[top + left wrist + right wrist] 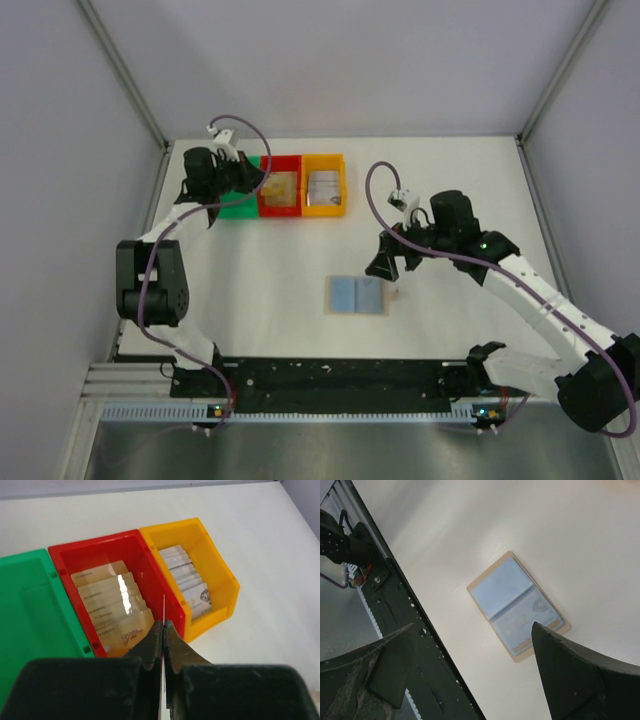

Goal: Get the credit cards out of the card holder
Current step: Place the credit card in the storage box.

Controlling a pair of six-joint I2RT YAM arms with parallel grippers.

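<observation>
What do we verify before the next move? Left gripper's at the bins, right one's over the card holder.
1. Left gripper shut on held card: ok.
2. Held card over the correct bin: cannot tell; it hangs edge-on above the red bin.
3. Right gripper open: ok.
4. Card holder lying open, flat: ok.
5. Card holder emptied: not ok; a pocketed card shows.
</observation>
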